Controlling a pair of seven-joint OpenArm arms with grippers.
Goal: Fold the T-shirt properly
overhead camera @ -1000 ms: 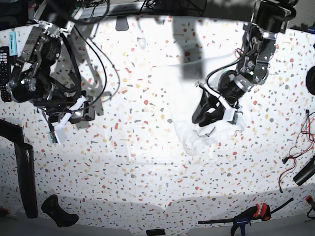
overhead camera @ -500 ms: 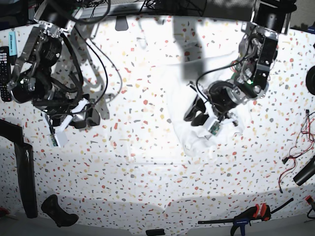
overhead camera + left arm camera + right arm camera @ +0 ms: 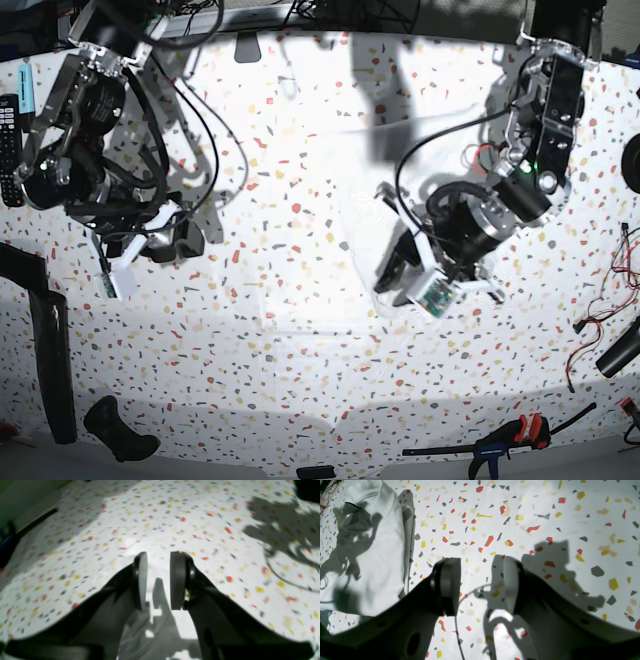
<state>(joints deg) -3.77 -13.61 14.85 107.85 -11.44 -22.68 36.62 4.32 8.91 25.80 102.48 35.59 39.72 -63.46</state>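
Note:
The white T-shirt (image 3: 365,240) lies mid-table, washed out by glare, with a bunched fold near its front edge. My left gripper (image 3: 392,278) hovers at that front edge, pointing left. In the left wrist view the left gripper (image 3: 158,562) stands open by a narrow gap with nothing between its pads, and shaded cloth (image 3: 155,630) lies under its base. My right gripper (image 3: 118,275) is far off at the table's left. In the right wrist view the right gripper (image 3: 480,565) is open over bare speckled table, with the T-shirt (image 3: 377,542) to its left.
Black cables hang from the right arm (image 3: 200,130). A dark remote (image 3: 8,130) sits at the left edge. Black tools (image 3: 50,350) lie at the front left. A clamp (image 3: 510,440) lies at the front right, and red wires (image 3: 600,320) trail along the right edge.
The left arm mainly rose, lifting its gripper higher above the shirt's bunched front area. The right arm barely shifted.

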